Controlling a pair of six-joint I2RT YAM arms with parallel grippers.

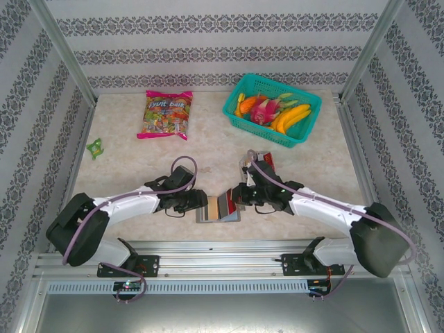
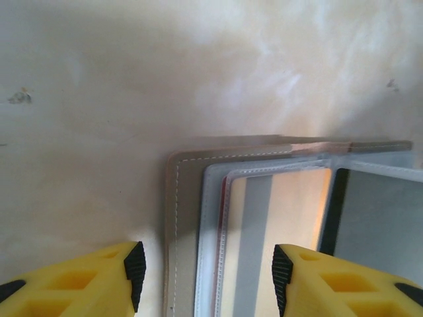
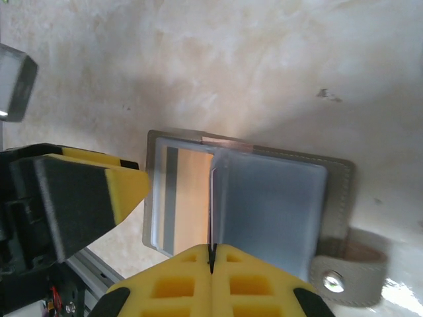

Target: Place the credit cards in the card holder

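Note:
The card holder (image 1: 218, 209) lies open near the table's front edge, tan lining up. Its clear sleeves hold a tan card with a grey stripe (image 2: 277, 218) (image 3: 188, 191). My left gripper (image 2: 208, 277) (image 1: 200, 201) hovers open over the holder's left half, one finger outside the holder's left edge and the other over the tan card, touching nothing. My right gripper (image 3: 212, 261) (image 1: 238, 197) is shut on the edge of a thin sleeve leaf (image 3: 213, 205) that stands upright from the spine, with a red edge showing in it. More credit cards (image 1: 266, 159), red and white, lie behind the right arm.
A green basket (image 1: 232, 109) of fruit stands at the back right, and a candy bag (image 1: 166, 114) at the back left. A small green object (image 1: 94, 146) lies at the left edge. The holder's snap strap (image 3: 347, 271) sticks out to the right. A metal rail (image 1: 222, 260) runs along the front.

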